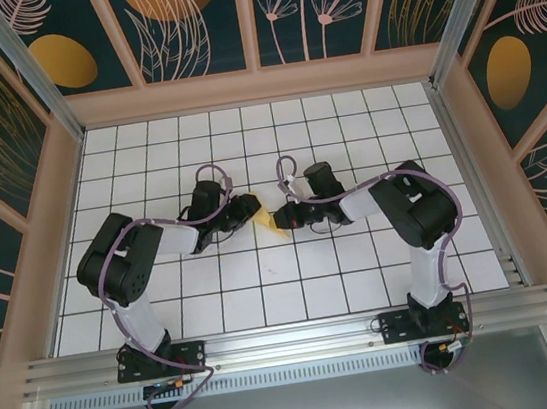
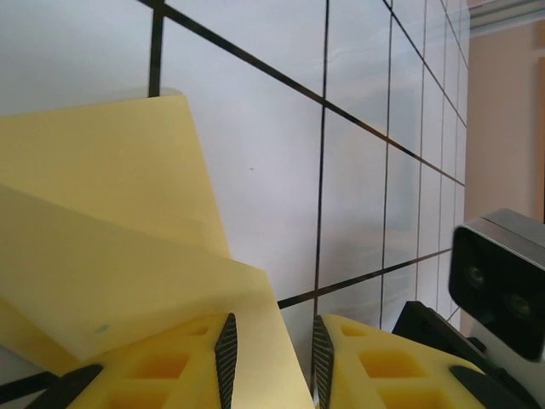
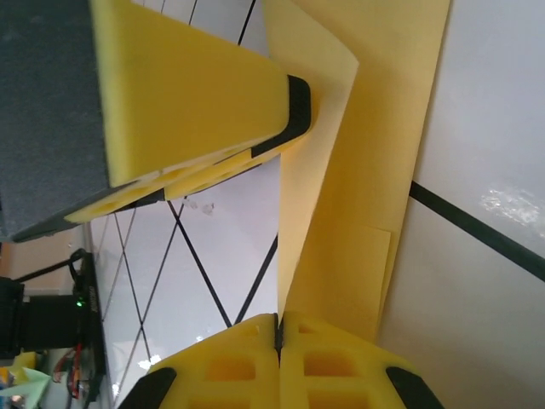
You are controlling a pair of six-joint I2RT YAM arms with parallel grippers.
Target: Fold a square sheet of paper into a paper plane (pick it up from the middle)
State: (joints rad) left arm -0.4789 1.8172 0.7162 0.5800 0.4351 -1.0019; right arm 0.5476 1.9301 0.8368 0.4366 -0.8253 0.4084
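Observation:
The square sheet of paper [image 1: 275, 223] is yellow and folded into layers, and sits between the two grippers at the table's middle. My right gripper [image 3: 279, 341] is shut on a raised flap of the sheet [image 3: 375, 170], which runs up from its closed pads. My left gripper [image 2: 272, 366] has its pads apart. A corner of the folded paper [image 2: 111, 256] hangs in that gap against the left pad, with a sliver of space before the right pad. In the top view the left gripper [image 1: 251, 209] and right gripper [image 1: 288, 218] nearly touch over the paper.
White gridded tabletop [image 1: 265, 296] inside a wooden frame with patterned walls [image 1: 189, 24]. The left gripper's finger [image 3: 196, 94] crosses the top left of the right wrist view. The right arm's camera housing [image 2: 502, 281] stands close at the right of the left wrist view.

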